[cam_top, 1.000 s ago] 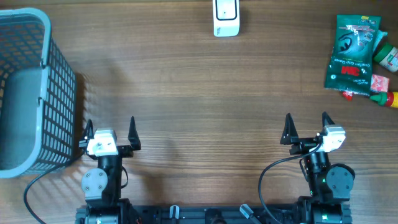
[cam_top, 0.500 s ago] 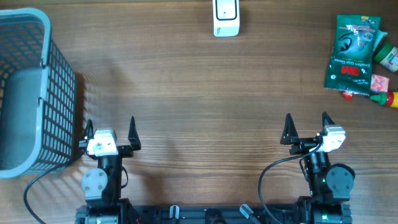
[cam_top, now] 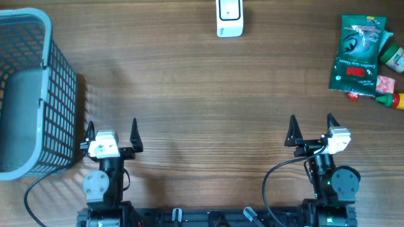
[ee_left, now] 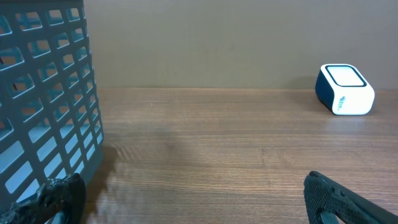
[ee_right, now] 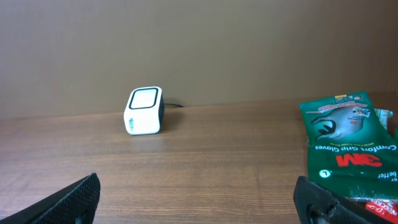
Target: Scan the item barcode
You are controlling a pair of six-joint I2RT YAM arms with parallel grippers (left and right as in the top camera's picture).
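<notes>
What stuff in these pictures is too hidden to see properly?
- Overhead: the scanner is cut off by the top edge.
- Overhead: the basket runs past the left edge.
- Overhead: the small items lie partly under the green glove pack and are cut by the right edge.
- Any view: no barcode shows on the pack.

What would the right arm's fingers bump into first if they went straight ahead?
Probably the grey wall behind the table. The right arm's fingers point between the white scanner and the green glove packet, and the wooden table ahead looks bare. They likely pass both, though depth is hard to judge.
</notes>
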